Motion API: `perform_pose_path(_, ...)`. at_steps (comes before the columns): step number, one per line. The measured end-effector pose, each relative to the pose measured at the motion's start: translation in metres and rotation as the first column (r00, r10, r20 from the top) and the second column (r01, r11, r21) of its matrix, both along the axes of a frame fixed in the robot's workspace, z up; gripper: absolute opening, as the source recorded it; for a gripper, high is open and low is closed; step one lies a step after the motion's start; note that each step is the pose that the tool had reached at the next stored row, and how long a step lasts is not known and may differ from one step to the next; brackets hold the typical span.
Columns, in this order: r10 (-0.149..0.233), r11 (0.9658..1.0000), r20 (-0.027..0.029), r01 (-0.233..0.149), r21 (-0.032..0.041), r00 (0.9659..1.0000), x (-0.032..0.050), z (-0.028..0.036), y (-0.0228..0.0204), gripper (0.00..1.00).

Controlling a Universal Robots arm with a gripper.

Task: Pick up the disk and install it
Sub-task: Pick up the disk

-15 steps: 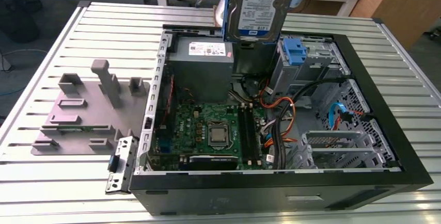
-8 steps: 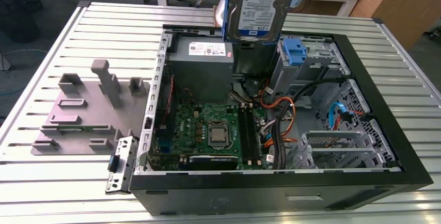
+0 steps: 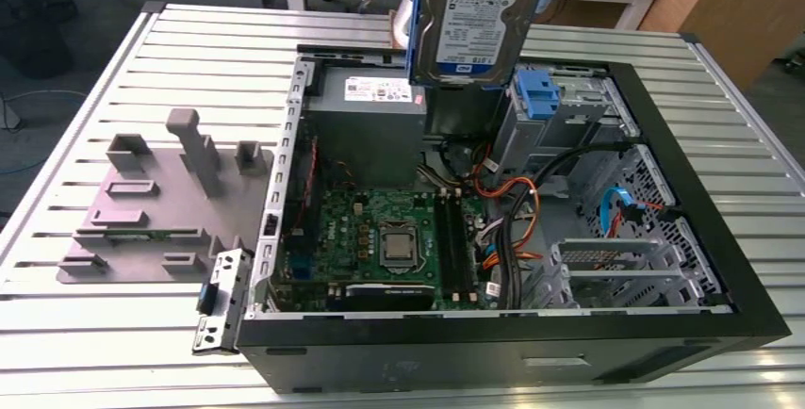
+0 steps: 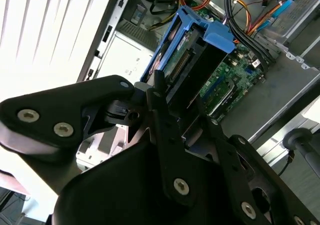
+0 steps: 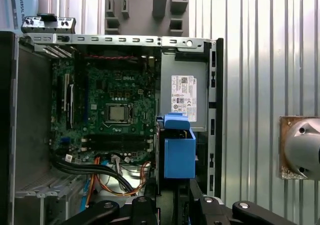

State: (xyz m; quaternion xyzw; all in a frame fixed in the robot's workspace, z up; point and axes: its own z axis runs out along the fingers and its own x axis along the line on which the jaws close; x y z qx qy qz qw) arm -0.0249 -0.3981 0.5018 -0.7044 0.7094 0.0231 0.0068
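At the near edge of the counter [image 3: 75, 334] lies the open computer case [image 3: 503, 343], motherboard [image 3: 377, 230] bared; farther back — above the power-supply box [image 3: 365, 98], toward the far edge — the gripper [image 4: 180, 92] clamps the disk [image 3: 468, 23], upright in the air.

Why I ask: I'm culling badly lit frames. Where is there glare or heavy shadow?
Second wrist view: the table is blown out white. Exterior view: even light on the disk, only a soft sheen on the table slats. First wrist view: even, no glare on the motherboard.
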Motion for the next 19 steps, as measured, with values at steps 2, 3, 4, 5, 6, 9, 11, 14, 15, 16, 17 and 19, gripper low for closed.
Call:
perform_pose_path(2,-0.001,1.0000,0.0001,0.001,0.0001,1.0000,0.0000,-0.0002,-0.0041,0.35)
perform_pose_path(3,-0.002,1.0000,0.0000,0.002,0.0001,1.0000,0.0000,-0.0003,-0.0061,0.35)
perform_pose_path(4,-0.002,1.0000,0.0000,0.002,0.0001,1.0000,0.0000,-0.0004,-0.0080,0.35)
perform_pose_path(5,-0.003,1.0000,0.0000,0.003,0.0000,1.0000,0.0000,-0.0005,-0.0099,0.35)
perform_pose_path(6,-0.004,1.0000,0.0000,0.004,0.0000,1.0000,0.0001,-0.0006,-0.0118,0.35)
perform_pose_path(9,-0.006,1.0000,0.0000,0.006,0.0000,1.0000,0.0000,-0.0010,-0.0180,0.35)
perform_pose_path(11,-0.007,1.0000,0.0000,0.007,0.0000,1.0000,0.0001,-0.0012,-0.0220,0.35)
perform_pose_path(14,-0.009,1.0000,0.0001,0.009,0.0002,1.0000,0.0001,-0.0017,-0.0283,0.35)
perform_pose_path(15,-0.010,0.9999,0.0001,0.010,0.0002,0.9999,0.0001,-0.0018,-0.0303,0.35)
perform_pose_path(16,-0.011,0.9999,0.0000,0.011,0.0001,0.9999,0.0001,-0.0019,-0.0323,0.35)
perform_pose_path(17,-0.012,0.9999,0.0000,0.012,0.0000,0.9999,0.0001,-0.0020,-0.0343,0.35)
perform_pose_path(19,-0.013,0.9999,0.0000,0.013,0.0001,0.9999,0.0001,-0.0023,-0.0383,0.35)
